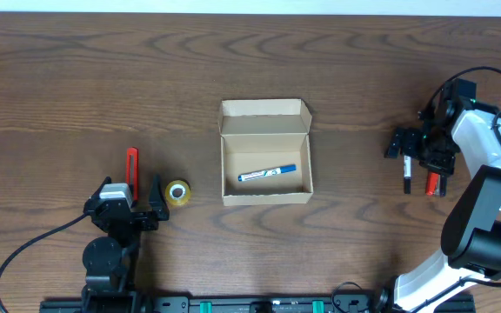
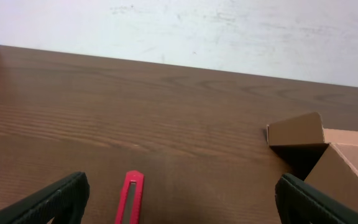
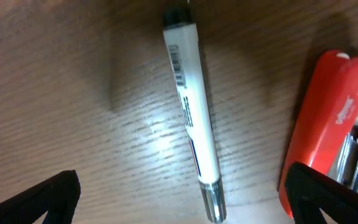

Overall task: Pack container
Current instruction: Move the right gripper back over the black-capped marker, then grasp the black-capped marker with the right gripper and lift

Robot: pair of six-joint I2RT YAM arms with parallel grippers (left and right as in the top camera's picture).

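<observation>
Your right hand (image 3: 182, 177) hangs spread apart astride the white, black-capped marker pen (image 3: 191, 118), whose long axis crosses the closing line, with the open tan cardboard container (image 1: 265, 149) mid-counter (image 1: 68, 87), well to its left.

Marker (image 1: 267, 173) in container (image 1: 265, 202) mid-table; tape roll (image 1: 177, 192), then cutter (image 1: 132, 165) to its left; second marker (image 3: 193, 118) beside stapler (image 3: 328, 118) far right.
</observation>
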